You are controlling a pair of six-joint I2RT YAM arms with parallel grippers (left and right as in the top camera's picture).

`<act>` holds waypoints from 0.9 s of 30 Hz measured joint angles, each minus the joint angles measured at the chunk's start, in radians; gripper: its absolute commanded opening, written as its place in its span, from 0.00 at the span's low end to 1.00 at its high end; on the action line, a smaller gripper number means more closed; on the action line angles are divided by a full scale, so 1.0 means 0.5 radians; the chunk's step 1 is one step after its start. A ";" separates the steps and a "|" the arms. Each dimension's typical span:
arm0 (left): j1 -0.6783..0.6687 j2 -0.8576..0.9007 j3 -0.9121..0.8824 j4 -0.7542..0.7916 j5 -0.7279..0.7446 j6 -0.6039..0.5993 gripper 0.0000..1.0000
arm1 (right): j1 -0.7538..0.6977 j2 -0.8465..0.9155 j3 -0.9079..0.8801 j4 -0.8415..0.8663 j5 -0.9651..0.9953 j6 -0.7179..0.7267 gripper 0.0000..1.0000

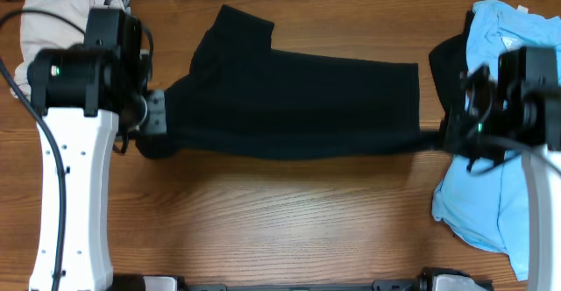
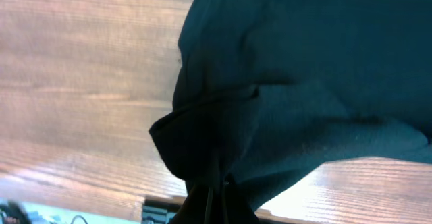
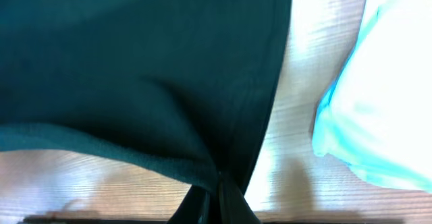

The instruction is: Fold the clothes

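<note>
A black garment (image 1: pixel 289 102) lies stretched across the middle of the wooden table, a sleeve sticking out at its far left. My left gripper (image 1: pixel 156 126) is shut on the garment's left front corner; in the left wrist view the dark cloth (image 2: pixel 283 82) bunches into the jaws (image 2: pixel 214 200). My right gripper (image 1: pixel 449 138) is shut on the garment's right front corner; in the right wrist view the cloth (image 3: pixel 135 69) narrows into the jaws (image 3: pixel 219 197). The front edge is pulled taut between the two grippers.
A beige garment (image 1: pixel 53 19) is piled at the far left corner. A light blue garment (image 1: pixel 486 199) lies along the right side, also in the right wrist view (image 3: pixel 378 102). A dark cloth (image 1: pixel 449 59) sits beside it at the right.
</note>
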 measured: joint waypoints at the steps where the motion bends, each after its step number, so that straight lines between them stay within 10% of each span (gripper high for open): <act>1: 0.000 -0.034 -0.066 0.004 -0.003 -0.018 0.04 | 0.000 -0.068 -0.094 -0.002 -0.001 0.020 0.04; 15: 0.000 -0.369 -0.835 0.405 -0.034 -0.226 0.19 | 0.000 -0.334 -0.774 0.117 0.000 0.317 0.04; 27: 0.000 -0.252 -1.118 1.305 -0.091 -0.191 0.04 | 0.000 -0.223 -0.929 0.632 0.001 0.406 0.04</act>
